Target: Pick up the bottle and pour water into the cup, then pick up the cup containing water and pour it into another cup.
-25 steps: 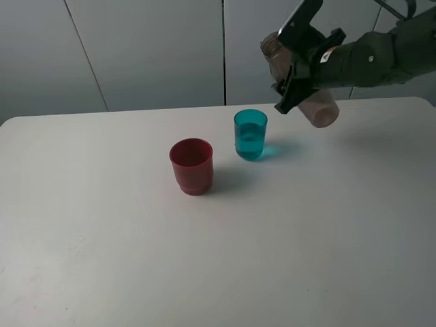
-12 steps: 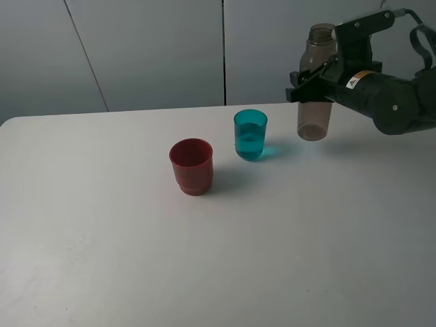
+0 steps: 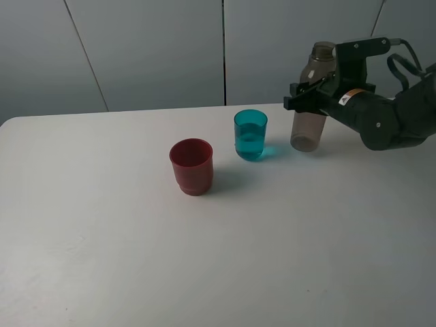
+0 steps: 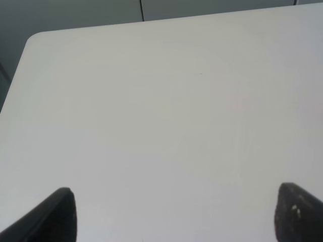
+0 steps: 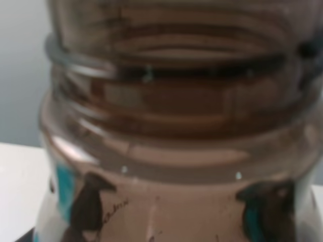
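Observation:
The smoky grey-brown bottle (image 3: 308,109) stands upright just right of the teal cup (image 3: 251,135), with its base at or just above the table. My right gripper (image 3: 315,90) is shut on the bottle's upper body. In the right wrist view the bottle's threaded neck (image 5: 171,101) fills the frame, and my dark fingers (image 5: 86,206) show through the plastic. The teal cup holds water. The red cup (image 3: 191,165) stands to the teal cup's front left. My left gripper (image 4: 179,214) is open and empty over bare table, out of the exterior view.
The white table (image 3: 218,259) runs to a grey panelled wall behind. Its rounded far corner (image 4: 35,40) shows in the left wrist view.
The bottle went from tilted above the teal cup to upright, then came down a little to the table level right of the cup. The cups have not moved.

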Available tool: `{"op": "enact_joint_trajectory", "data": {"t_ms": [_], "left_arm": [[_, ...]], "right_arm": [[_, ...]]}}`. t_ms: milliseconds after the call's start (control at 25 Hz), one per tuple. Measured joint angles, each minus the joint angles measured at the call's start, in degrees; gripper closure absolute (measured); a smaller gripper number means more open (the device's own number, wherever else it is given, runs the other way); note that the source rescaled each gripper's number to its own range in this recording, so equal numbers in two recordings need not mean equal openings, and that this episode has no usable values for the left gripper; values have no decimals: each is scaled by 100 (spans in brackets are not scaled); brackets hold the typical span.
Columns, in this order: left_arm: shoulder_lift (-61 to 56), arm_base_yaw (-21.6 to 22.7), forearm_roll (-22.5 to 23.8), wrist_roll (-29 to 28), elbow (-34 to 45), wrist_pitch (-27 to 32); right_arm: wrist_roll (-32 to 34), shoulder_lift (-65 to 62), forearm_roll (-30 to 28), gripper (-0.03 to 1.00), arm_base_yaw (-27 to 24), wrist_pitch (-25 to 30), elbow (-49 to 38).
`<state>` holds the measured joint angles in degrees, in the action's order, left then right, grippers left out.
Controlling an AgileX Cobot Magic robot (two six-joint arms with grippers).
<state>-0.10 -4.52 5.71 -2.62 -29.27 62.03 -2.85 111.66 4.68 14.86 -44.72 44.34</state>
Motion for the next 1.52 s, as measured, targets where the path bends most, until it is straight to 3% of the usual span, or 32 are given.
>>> {"op": "enact_joint_trajectory", "data": {"t_ms": [400,440,560,640,1280,1520], "left_arm": [[0,0,0,0,0,0],[0,0,0,0,0,0],[0,0,0,0,0,0],[0,0,0,0,0,0],[0,0,0,0,0,0],[0,0,0,0,0,0]], "right_arm": [[0,250,42,92,0,-95,0],[5,250,42,87,0,-105,0],[5,265,42,15,0,-105,0],[5,265,42,0,0,-95,0],[-368,-1247,64,-3,0,750,-8],[-375,-2304,-379,-3,0,1567,-8]]}}
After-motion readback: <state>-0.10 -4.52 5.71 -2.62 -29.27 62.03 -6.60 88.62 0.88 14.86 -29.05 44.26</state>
